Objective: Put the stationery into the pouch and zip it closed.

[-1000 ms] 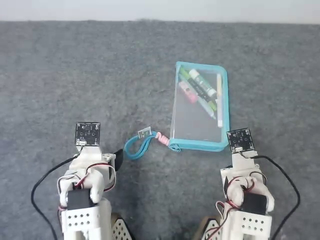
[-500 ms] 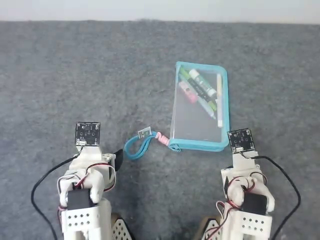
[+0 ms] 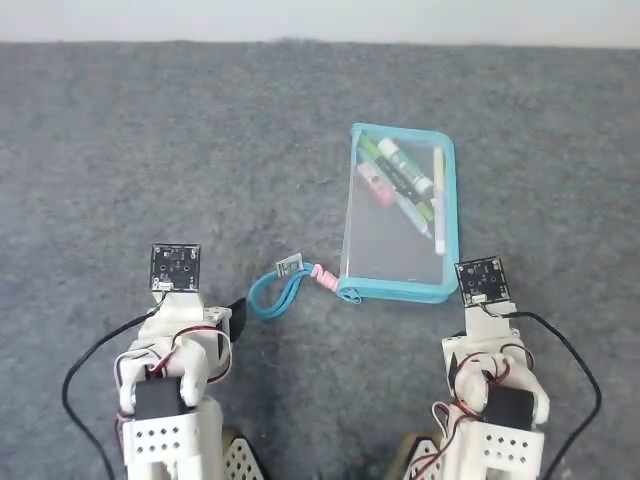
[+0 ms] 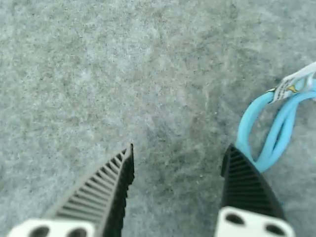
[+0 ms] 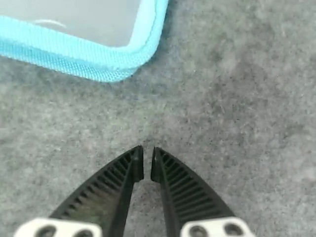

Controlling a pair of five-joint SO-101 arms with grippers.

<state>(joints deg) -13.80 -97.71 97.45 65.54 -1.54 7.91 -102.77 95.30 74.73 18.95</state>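
L gripper (image 4: 180, 148): jaws wide apart, nothing btwn them, over grey carpet (image 4: 98, 74). Blue strap loop (image 4: 266, 133) lies just beside one finger, on the side twd the R arm. R gripper (image 5: 147, 148): jaws nearly together, empty, pouch (image 5: 98, 64) corner just ahead. Pouch's long axis runs away from both arms; stationery (image 3: 400, 175) inside, at far end. Pink zip pull (image 3: 323, 277) at near corner, so I'd judge the L arm nearer it.

Grey felt mat (image 3: 150, 130) — pale wall strip (image 3: 320, 20) behind (far edge).

High camera overhead; wrist cameras close, downward; pouch (image 3: 385, 240) edge in high and right wrist views only.
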